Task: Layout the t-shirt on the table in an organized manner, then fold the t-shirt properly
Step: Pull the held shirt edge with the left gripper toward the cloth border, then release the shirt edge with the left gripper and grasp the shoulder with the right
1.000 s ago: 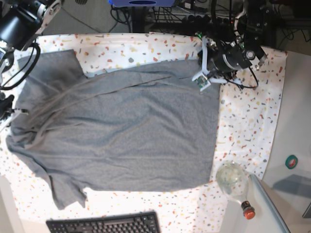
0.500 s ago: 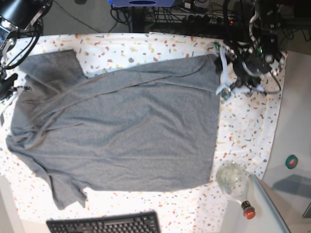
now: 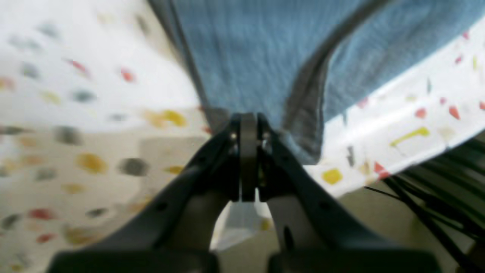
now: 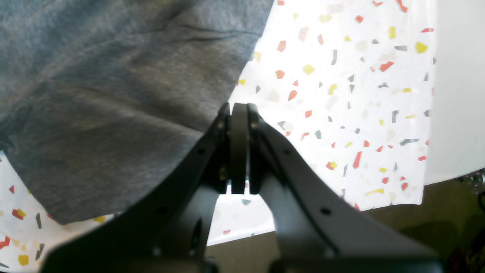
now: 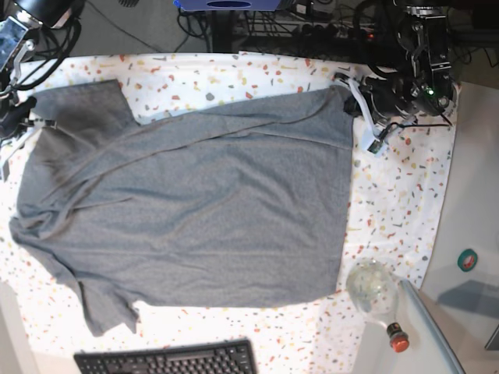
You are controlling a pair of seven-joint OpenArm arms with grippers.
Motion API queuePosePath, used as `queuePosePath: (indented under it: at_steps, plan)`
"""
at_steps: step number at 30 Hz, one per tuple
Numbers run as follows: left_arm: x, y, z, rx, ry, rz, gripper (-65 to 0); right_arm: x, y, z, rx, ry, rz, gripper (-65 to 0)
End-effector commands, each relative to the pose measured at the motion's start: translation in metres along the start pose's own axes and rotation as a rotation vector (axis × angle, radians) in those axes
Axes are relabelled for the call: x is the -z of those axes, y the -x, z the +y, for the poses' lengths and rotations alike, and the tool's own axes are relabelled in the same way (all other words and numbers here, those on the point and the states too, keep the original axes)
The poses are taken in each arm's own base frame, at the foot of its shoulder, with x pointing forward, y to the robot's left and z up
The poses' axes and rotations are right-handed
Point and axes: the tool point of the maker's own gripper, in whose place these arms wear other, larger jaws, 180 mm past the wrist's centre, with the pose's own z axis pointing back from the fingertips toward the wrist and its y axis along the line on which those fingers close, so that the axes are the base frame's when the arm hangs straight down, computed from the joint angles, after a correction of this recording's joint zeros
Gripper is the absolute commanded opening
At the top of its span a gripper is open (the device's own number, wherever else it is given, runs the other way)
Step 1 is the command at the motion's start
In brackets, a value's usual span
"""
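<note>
One shirt, grey, no print, spread across frame centre on the table. Two claws: left claw clenched at the shirt's corner; right claw clenched, shirt edge alongside. One keyboard, legends unreadable.

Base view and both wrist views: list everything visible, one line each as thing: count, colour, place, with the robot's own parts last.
t-shirt: one, heather grey, spread across the table, hem toward the base view's right.
table: one, white with red, yellow and grey flecks, under the t-shirt.
keyboard: one, black, bottom edge of the base view.
glass bottle: one, clear with a red cap, lying at the bottom right.
tape roll: one, teal, far right on the plain surface.
cables: several, black, behind the table.
left gripper: one, black, shut on a far hem corner of the t-shirt.
right gripper: one, black, shut, at the t-shirt's edge; whether it pinches cloth is unclear.
</note>
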Motion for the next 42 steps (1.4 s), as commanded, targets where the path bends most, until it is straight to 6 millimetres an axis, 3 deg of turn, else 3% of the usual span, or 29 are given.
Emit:
queuePosePath:
  at_steps: [1,8,15,18,25,28,34,40,41,42]
  plan:
    - [-0.004,-0.02,0.001,0.014,0.006,-0.069,-65.0,-0.005,-0.013,-0.01,-0.007,0.026,-0.043,-65.0]
    - [-0.01,-0.021,0.001,0.034,-0.007,-0.072,-65.0,-0.005,-0.013,-0.008,-0.011,0.022,-0.041,-65.0]
    - [-0.019,0.033,-0.005,0.092,0.006,0.056,-65.0,-0.005,-0.013,-0.01,-0.008,0.025,-0.041,-65.0]
    - [-0.024,0.045,-0.009,0.1,0.01,0.078,-65.0,-0.005,-0.013,-0.01,-0.007,0.026,-0.042,-65.0]
    - [-0.058,0.029,-0.029,0.219,-0.023,0.015,-65.0,-0.005,-0.012,-0.01,-0.007,0.026,-0.039,-65.0]
    - [-0.068,0.025,-0.015,0.187,-0.07,-0.012,-65.0,-0.005,-0.011,-0.01,-0.007,0.026,-0.036,-65.0]
    - [-0.083,0.025,0.019,-0.033,-0.149,-0.112,-65.0,-0.006,0.001,-0.011,-0.013,0.027,-0.014,-65.0]
    - [-0.074,0.029,0.009,-0.23,0.054,-0.219,-65.0,-0.006,0.007,-0.006,-0.009,0.017,-0.003,-65.0]
    - [-0.075,0.028,0.009,-0.265,0.08,-0.24,-59.6,-0.006,0.007,-0.006,-0.009,0.017,-0.003,-65.0]
    - [-0.075,0.029,0.01,-0.296,0.099,-0.254,-48.9,-0.006,0.007,-0.005,-0.01,0.016,-0.004,-65.0]
